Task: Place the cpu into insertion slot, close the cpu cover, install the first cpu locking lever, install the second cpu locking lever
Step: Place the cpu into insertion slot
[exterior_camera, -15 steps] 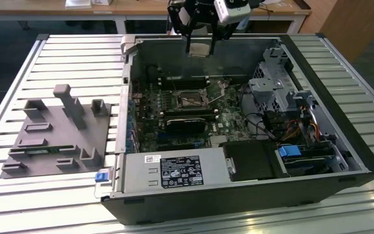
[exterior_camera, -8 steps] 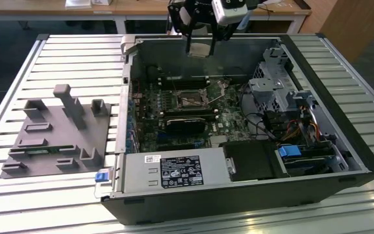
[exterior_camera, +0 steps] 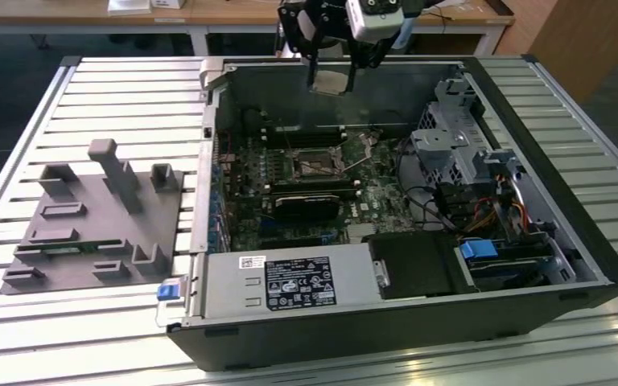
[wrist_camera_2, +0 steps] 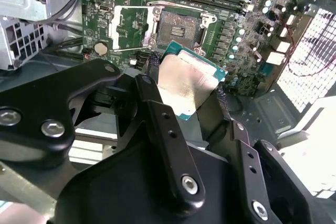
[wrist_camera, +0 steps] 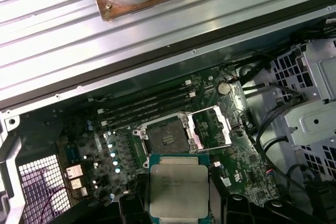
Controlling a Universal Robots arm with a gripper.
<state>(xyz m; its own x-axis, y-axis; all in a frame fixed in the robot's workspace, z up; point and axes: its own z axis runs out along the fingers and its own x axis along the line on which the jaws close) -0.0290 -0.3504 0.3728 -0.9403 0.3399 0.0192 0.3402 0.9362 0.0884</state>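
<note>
The gripper (exterior_camera: 334, 71) is clamped on the cpu (wrist_camera_2: 188, 84). Its two black fingers (wrist_camera_2: 160, 114) press on opposite edges, so the silvery chip juts out past their tips, held in the air above the open computer case (exterior_camera: 395, 342). Beyond the fingertips, on the motherboard (wrist_camera: 236, 153) inside that case, the insertion slot (wrist_camera: 168, 139) lies bare with the cpu cover (wrist_camera: 212, 126) swung open just beside it; chip and slot are apart.

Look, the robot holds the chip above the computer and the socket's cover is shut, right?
No: the gripper holds the cpu above the computer, but the cpu cover stands open beside the insertion slot, as the first wrist view shows.
</note>
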